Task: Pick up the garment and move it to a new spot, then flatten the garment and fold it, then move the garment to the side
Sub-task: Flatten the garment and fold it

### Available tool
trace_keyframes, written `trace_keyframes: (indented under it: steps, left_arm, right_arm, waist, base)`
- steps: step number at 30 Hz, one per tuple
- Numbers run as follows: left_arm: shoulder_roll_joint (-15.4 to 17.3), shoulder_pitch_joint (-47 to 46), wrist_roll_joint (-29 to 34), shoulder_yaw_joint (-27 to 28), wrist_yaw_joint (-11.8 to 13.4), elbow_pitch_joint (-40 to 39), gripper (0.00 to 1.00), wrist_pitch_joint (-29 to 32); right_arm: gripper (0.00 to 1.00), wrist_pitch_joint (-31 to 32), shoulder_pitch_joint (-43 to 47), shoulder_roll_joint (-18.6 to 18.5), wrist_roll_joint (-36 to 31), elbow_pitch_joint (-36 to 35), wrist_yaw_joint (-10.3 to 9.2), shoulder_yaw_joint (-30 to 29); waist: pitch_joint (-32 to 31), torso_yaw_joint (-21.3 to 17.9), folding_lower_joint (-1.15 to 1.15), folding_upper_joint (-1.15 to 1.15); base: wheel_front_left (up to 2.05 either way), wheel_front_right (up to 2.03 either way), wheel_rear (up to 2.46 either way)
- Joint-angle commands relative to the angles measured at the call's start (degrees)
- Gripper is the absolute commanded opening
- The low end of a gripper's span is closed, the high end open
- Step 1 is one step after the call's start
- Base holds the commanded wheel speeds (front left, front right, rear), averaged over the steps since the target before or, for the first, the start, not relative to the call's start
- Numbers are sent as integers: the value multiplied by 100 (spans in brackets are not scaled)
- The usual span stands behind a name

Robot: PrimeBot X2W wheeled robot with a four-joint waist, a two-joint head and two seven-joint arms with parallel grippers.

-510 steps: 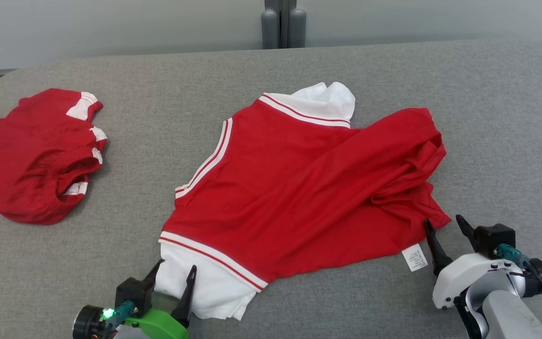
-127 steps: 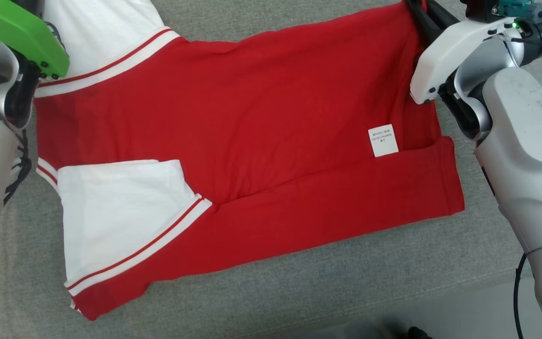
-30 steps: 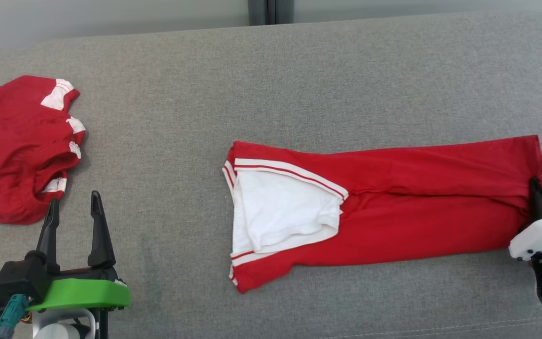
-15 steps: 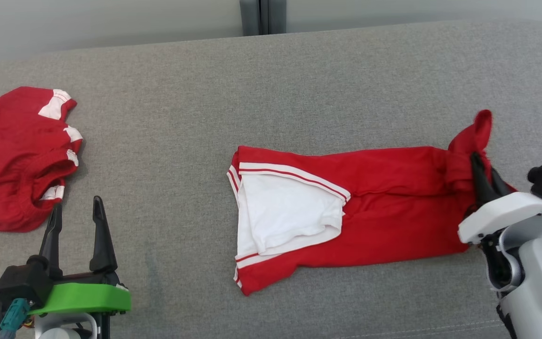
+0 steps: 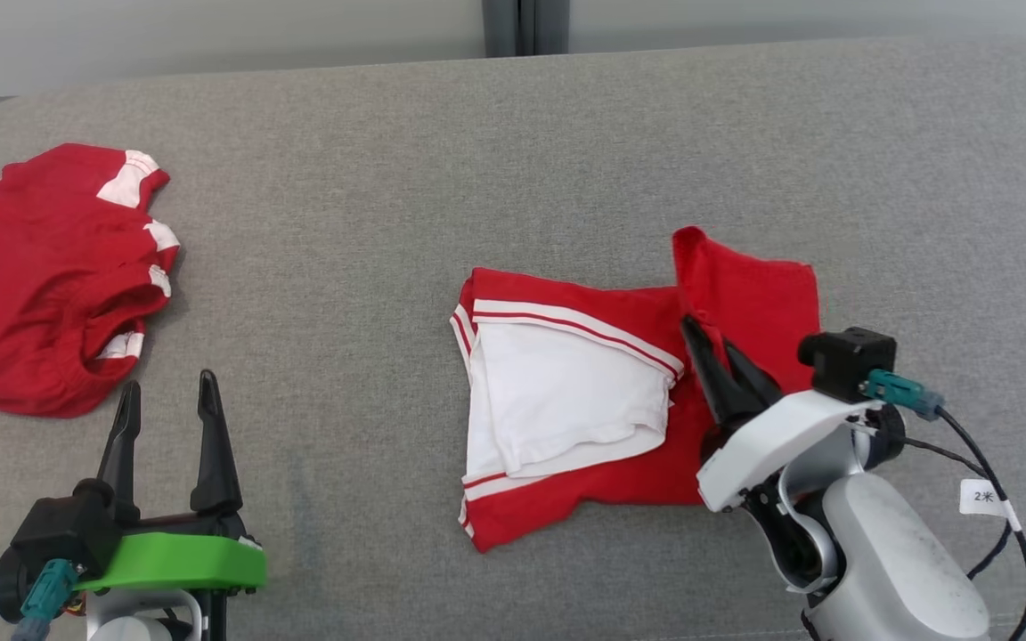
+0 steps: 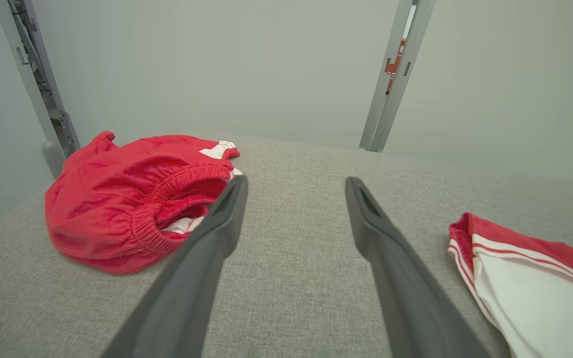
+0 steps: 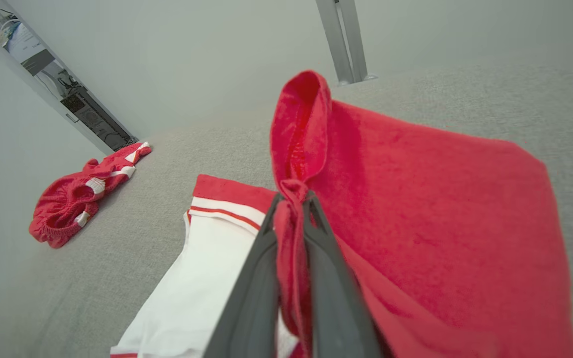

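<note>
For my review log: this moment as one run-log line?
step: fold | right gripper: jaws shut on garment edge, raised over it | left gripper: open | red shorts: apart, left

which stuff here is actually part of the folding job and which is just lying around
In the job:
red short-sleeved shirt with white sleeves, half folded
right gripper, shut on its red end
left gripper, open, holding nothing

Lying about:
crumpled red shorts with white trim, far left
grey post at the back
</note>
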Motion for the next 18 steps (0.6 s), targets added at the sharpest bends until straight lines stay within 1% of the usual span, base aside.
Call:
trace_keyframes:
  steps: [1,4,9,18]
  left_arm:
    - [5,-59,-43,-20,38,17,100,-1]
    - [5,-57,-63,-77,51,24,100,-1]
    - [6,-103,-102,-130,65,59,100,-1]
    - [6,-236,-180,-273,80,133,100,-1]
  right_arm:
    - [0,-4,-97,47,-40,21,-5,97]
    - [0,-29,-230,142,-2,141,-5,360]
    - [0,-102,-473,198,99,443,-5,777]
    - [0,-453,-872,207,750,937,-4,1610]
  waist:
    - [43,84,0,0]
    - [74,167,0,0]
    - [116,302,0,0]
    - [215,550,0,0]
  base:
    - [0,0,0]
    - [0,0,0]
    - [0,0,0]
    - [0,0,0]
